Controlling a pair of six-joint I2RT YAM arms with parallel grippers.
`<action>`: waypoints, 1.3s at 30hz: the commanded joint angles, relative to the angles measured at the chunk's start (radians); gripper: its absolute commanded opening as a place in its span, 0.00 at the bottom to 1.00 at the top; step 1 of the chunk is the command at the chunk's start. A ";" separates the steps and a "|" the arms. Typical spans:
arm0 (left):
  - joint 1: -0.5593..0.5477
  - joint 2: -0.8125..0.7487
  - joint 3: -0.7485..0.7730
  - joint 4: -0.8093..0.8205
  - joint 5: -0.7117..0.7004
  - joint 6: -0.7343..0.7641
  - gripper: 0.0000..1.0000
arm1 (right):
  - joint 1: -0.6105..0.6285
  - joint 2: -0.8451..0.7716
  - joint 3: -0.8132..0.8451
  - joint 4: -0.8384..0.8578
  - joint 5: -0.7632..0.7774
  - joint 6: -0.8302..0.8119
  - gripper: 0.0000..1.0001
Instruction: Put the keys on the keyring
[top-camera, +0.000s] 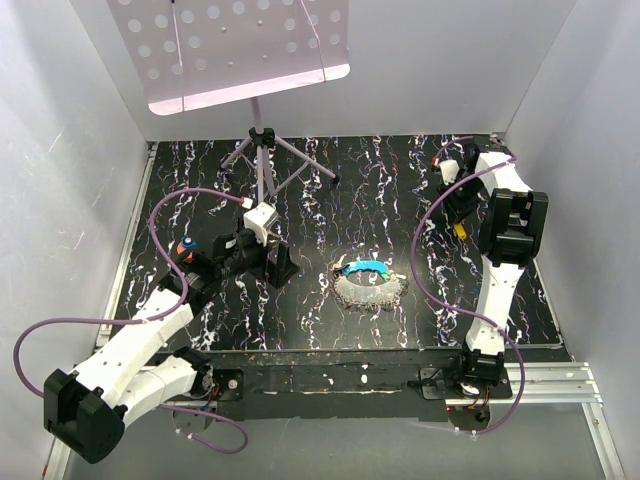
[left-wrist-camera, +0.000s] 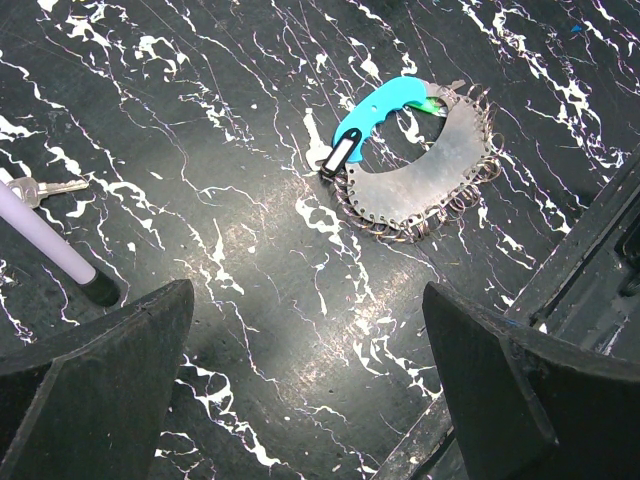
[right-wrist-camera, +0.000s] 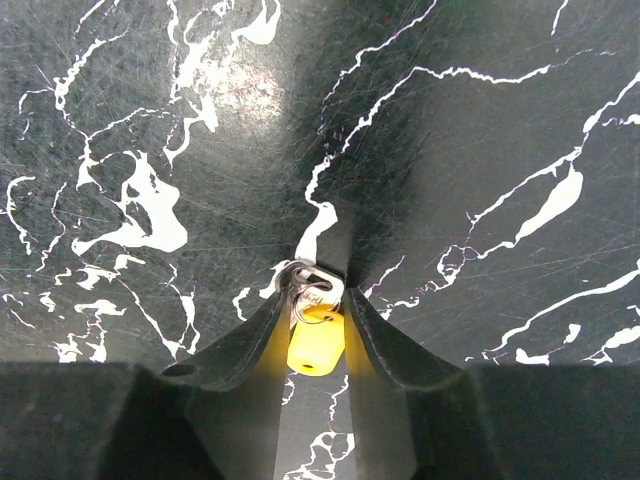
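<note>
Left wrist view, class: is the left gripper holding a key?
No: the left gripper stands wide open with nothing in it, and the keyring lies untouched ahead of it.

The top camera overlooks the whole table (top-camera: 300, 325) from above. Both wrist cameras face it closely; the left shares the keyring (left-wrist-camera: 420, 175).

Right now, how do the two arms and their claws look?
The left arm and right arm have white shells with black joints. A purple cable loops along each. The left claw and right claw have black, wedge-shaped fingers.
</note>
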 joint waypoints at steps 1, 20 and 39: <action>0.003 -0.005 0.021 -0.003 0.004 0.017 1.00 | 0.000 0.006 0.053 -0.031 -0.036 -0.001 0.33; 0.005 -0.011 0.020 -0.001 0.015 0.017 1.00 | -0.003 -0.019 0.085 -0.008 0.002 0.034 0.01; 0.005 -0.020 0.017 0.007 0.024 0.016 0.99 | -0.008 -0.129 -0.048 -0.014 -0.185 0.018 0.01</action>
